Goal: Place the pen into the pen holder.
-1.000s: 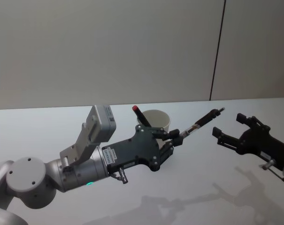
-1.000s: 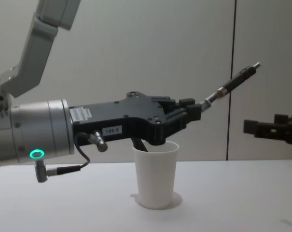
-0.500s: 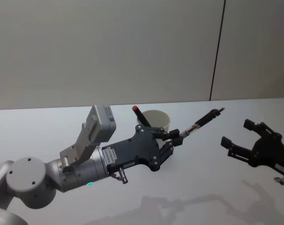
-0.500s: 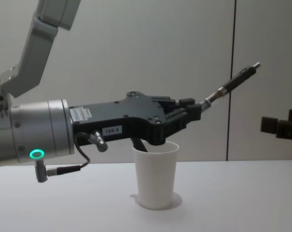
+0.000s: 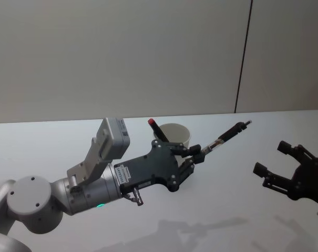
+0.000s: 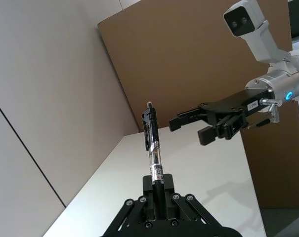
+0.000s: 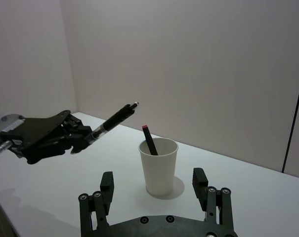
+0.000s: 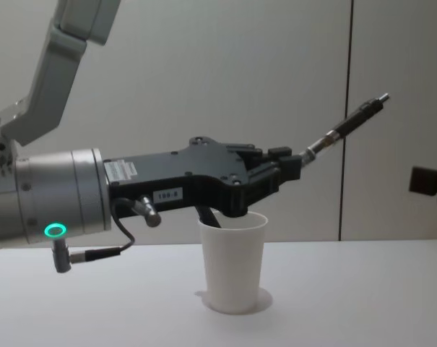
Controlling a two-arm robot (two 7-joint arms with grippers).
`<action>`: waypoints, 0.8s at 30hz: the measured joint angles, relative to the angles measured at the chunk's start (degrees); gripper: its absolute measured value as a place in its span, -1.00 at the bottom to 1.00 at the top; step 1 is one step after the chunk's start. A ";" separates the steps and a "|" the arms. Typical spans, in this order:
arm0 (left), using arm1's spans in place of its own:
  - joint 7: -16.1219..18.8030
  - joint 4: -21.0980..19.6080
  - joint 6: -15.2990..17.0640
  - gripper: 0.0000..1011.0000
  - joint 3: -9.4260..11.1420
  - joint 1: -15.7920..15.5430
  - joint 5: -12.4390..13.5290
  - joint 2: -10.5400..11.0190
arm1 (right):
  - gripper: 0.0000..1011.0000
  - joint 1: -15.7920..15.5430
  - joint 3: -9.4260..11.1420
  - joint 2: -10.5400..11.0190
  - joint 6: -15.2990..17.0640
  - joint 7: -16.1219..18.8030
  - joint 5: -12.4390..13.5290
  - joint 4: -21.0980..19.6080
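My left gripper (image 5: 196,154) is shut on the lower end of a black pen (image 5: 227,135), which slants up and to the right. It hangs in the air just above and right of the pen holder (image 5: 180,132), a white paper cup (image 8: 234,267) standing on the table. The chest view shows the pen (image 8: 346,124) rising from the left gripper (image 8: 290,165) over the cup's rim. A second pen with a red tip (image 5: 156,128) leans inside the cup. My right gripper (image 5: 272,157) is open and holds nothing, well to the right of the pen tip.
The white table (image 5: 227,210) is bare around the cup. A grey wall with a dark vertical seam (image 5: 243,63) stands behind. The left forearm (image 8: 59,195) reaches across low in front of the cup.
The right gripper has drawn back to the right, away from the pen tip, staying open. The left gripper and the pen have not moved.
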 joint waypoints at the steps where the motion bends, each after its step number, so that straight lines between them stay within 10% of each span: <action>1: 0.00 0.00 0.00 -0.74 0.00 0.00 0.00 0.00 | 0.98 -0.20 0.04 0.04 -0.14 0.04 0.58 -0.17; 24: 0.00 0.00 0.00 -0.75 0.00 0.00 0.00 0.00 | 0.98 -3.29 -0.86 -2.14 0.58 -3.40 12.78 -3.12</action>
